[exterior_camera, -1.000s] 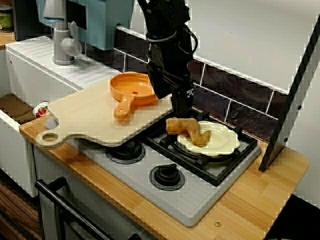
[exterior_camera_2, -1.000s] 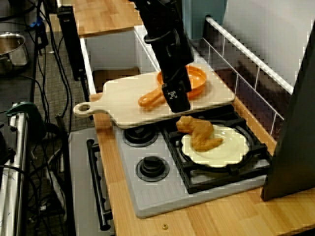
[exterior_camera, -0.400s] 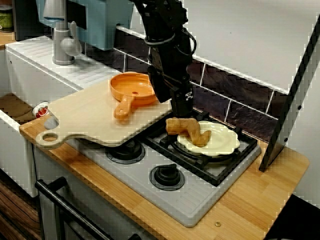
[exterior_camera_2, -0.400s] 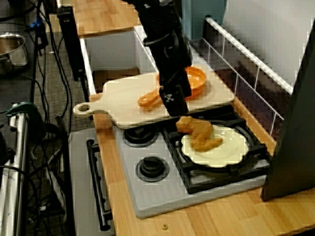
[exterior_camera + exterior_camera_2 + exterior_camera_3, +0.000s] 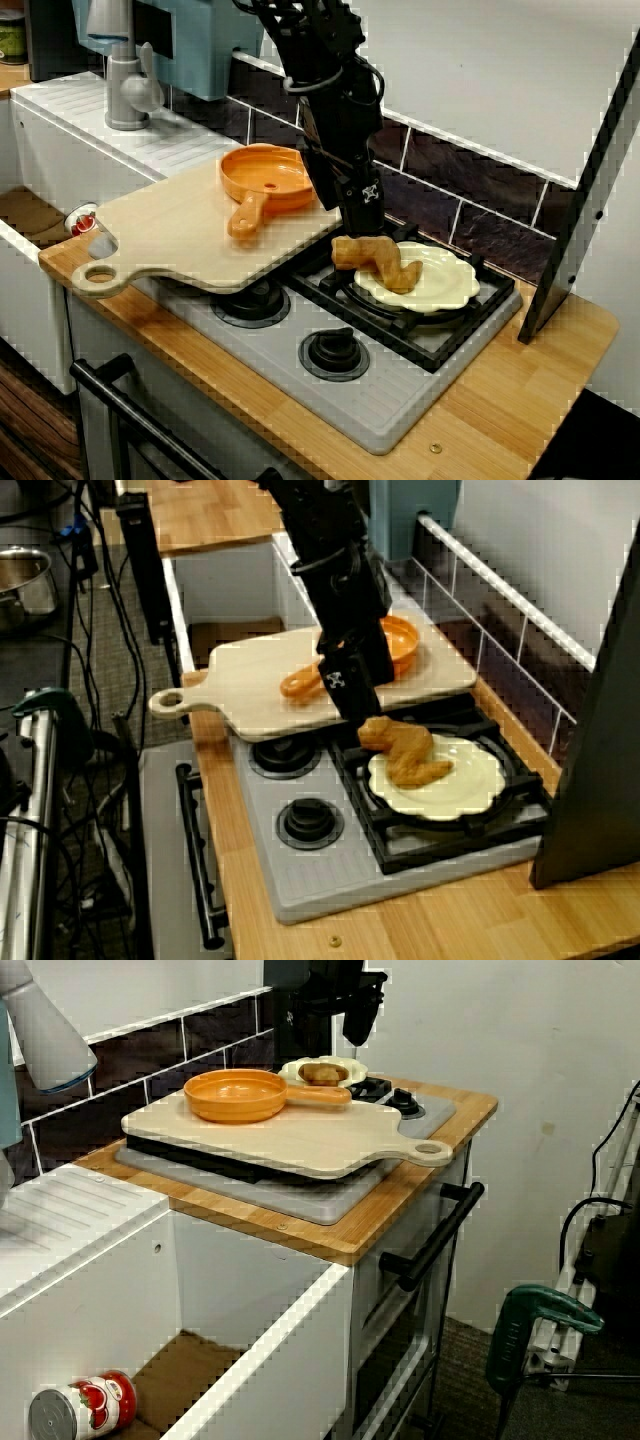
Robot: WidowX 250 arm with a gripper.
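The gripper (image 5: 367,227) hangs just above the brown chicken (image 5: 378,261) on the pale plate (image 5: 452,286); I cannot tell if its fingers are spread or together; an orange pan (image 5: 266,177) sits to the left.

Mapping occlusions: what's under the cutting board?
The cutting board lies over the stove; one burner peeks out at its edge. Anything farther under is hidden.

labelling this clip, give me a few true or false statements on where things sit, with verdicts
The pan sits on the board. True.
The chicken lies in the pan. False: it lies on the plate.
The plate rests on the stove grate. True.
The can stands on the board. False: it lies on its side in the sink.
The gripper hangs over the can. False: it is at the chicken's end.
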